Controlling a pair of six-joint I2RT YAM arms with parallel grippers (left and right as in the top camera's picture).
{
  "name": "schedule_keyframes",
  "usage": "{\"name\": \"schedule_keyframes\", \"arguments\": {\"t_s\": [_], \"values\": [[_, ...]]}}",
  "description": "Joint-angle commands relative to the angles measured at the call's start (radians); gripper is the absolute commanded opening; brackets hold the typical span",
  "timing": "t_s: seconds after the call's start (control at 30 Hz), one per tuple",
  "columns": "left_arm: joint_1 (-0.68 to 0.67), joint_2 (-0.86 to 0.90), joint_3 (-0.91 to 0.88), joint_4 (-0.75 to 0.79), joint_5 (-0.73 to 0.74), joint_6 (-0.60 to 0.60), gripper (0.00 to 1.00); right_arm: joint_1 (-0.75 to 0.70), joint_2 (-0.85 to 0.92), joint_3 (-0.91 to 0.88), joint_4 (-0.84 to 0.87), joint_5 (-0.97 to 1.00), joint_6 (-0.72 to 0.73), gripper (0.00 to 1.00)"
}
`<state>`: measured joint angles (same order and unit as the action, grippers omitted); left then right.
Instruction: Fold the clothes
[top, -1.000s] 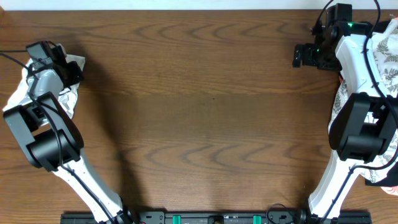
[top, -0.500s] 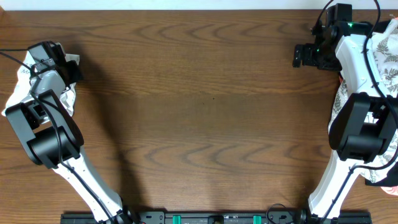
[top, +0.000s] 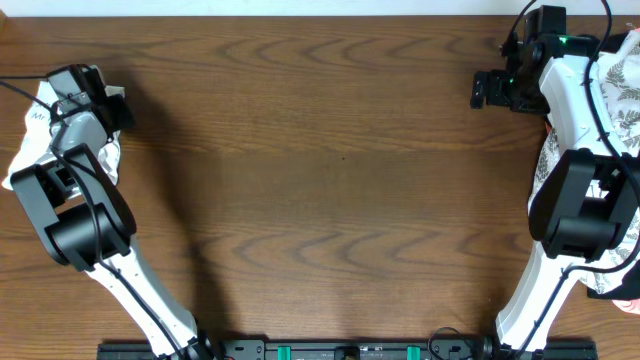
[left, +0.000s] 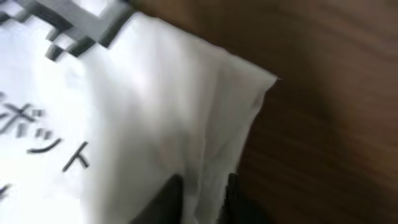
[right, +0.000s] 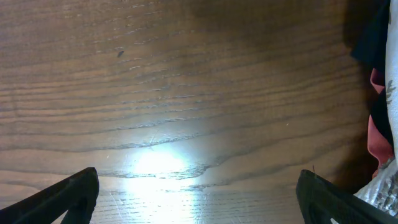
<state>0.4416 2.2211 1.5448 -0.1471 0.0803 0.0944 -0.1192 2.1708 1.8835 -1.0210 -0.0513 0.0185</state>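
Over the last second my left gripper (left: 202, 202) has drawn the plain white short-sleeved cotton T-shirt with black chest print (left: 137, 124) a little further toward the far-left corner of the brown wooden worktop (top: 330, 150). The shirt lies mostly flat in a compact bundle at the left edge, so I judge it has already been folded. My left fingers (left: 169, 200) are nearly together, opening to let go of that cloth, while my right gripper (right: 199, 196) hangs spread wide over bare wood near the far-right corner, holding nothing.
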Motion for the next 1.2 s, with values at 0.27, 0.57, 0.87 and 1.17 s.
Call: {"name": "schedule_keyframes", "arguments": {"t_s": [0.27, 0.57, 0.87, 1.17], "values": [[-0.128, -0.344, 0.0, -0.048, -0.013, -0.164, 0.97, 0.002, -0.006, -0.003, 0.0, 0.006, 0.011, 0.99], [-0.173, -0.352, -0.002, -0.058, -0.013, -0.163, 0.98, 0.002, -0.006, -0.003, 0.0, 0.006, 0.011, 0.99], [-0.172, -0.352, -0.002, -0.058, -0.013, -0.163, 0.98, 0.002, -0.006, -0.003, 0.0, 0.006, 0.011, 0.99], [-0.172, -0.352, -0.002, -0.058, -0.013, -0.163, 0.98, 0.002, -0.006, -0.003, 0.0, 0.006, 0.011, 0.99]]}}
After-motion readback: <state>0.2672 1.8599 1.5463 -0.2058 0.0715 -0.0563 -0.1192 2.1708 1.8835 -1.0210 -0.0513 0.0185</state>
